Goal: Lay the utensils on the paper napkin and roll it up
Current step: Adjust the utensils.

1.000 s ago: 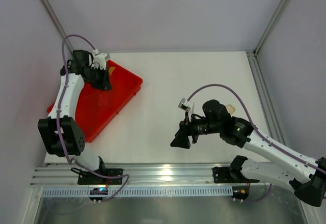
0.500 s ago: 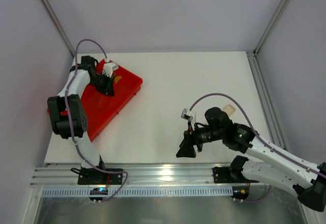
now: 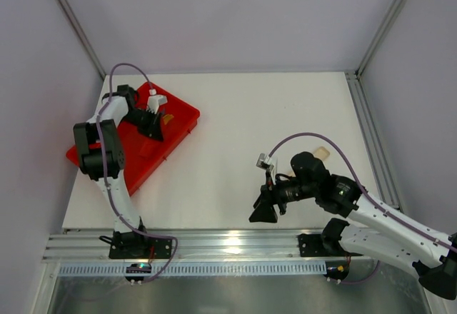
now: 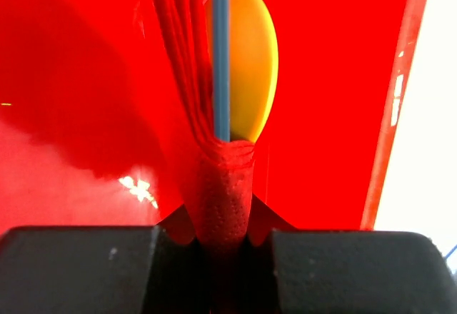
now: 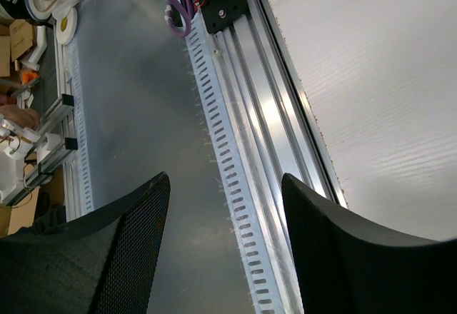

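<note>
Nearest the camera, well to the right of the red tray (image 3: 126,158) and clear of it, the right gripper (image 5: 225,185) is held high above the table's (image 3: 285,107) near edge. Its two black fingers (image 5: 136,242) are spread wide with nothing between them, and the slotted aluminium rail (image 5: 243,114) is seen through the gap.

Further back, inside the tray, the left gripper (image 4: 215,239) is clamped tight on the paper napkin (image 4: 218,185). The napkin is pinched into a narrow neck between the black fingers. It is red with a fine dimpled emboss, and it is bunched into thin layered pleats running away from the grip, above the glossy tray floor.

Just behind those pleats, one utensil (image 4: 253,64) is seen: a smooth, rounded yellow-orange oval, with slim prongs of another piece just past it. A thin blue-grey strip (image 4: 221,50) crosses in front of it; what it is cannot be told. From above, the utensil is spotted in the tray's far corner, beside the gripper.
</note>
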Robot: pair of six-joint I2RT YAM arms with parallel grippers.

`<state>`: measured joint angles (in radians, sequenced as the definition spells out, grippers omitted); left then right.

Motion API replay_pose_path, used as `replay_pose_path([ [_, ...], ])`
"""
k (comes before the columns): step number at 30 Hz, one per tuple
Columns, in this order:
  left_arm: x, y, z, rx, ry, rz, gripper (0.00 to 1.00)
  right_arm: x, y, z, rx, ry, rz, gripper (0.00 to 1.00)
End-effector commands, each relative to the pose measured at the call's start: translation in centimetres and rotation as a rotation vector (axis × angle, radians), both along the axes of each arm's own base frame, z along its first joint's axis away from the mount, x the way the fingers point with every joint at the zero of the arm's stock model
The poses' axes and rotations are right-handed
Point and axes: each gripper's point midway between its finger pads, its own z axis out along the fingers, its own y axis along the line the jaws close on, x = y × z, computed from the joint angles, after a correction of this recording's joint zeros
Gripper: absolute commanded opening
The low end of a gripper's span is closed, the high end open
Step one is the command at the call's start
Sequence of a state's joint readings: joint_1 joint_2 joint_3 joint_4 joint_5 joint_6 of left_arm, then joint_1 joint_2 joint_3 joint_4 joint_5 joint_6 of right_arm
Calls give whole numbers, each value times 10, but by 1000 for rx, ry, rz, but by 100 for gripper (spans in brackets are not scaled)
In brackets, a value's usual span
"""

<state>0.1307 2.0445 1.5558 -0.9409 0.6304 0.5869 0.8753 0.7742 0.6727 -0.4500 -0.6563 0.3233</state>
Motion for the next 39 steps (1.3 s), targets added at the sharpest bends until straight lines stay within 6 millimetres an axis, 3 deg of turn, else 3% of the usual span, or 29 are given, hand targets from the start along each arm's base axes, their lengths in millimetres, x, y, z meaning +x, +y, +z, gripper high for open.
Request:
replay_pose_path([
  [1, -7, -14, -6, -42, 57, -45, 0, -2, 1, 5, 20, -25, 14, 67],
  [12, -22, -36, -16, -76, 114, -89, 0, 1, 1, 4, 14, -28, 3, 67],
  [21, -32, -39, -34, -49, 192, -64, 0, 1, -2, 5, 14, -38, -11, 67],
  [27, -27, -48, -26, -89, 235, -38, 7, 2, -2, 6, 16, -41, -11, 67],
  [39, -26, -43, -36, -24, 269, -7, 22, 1, -2, 6, 20, -43, -6, 67],
])
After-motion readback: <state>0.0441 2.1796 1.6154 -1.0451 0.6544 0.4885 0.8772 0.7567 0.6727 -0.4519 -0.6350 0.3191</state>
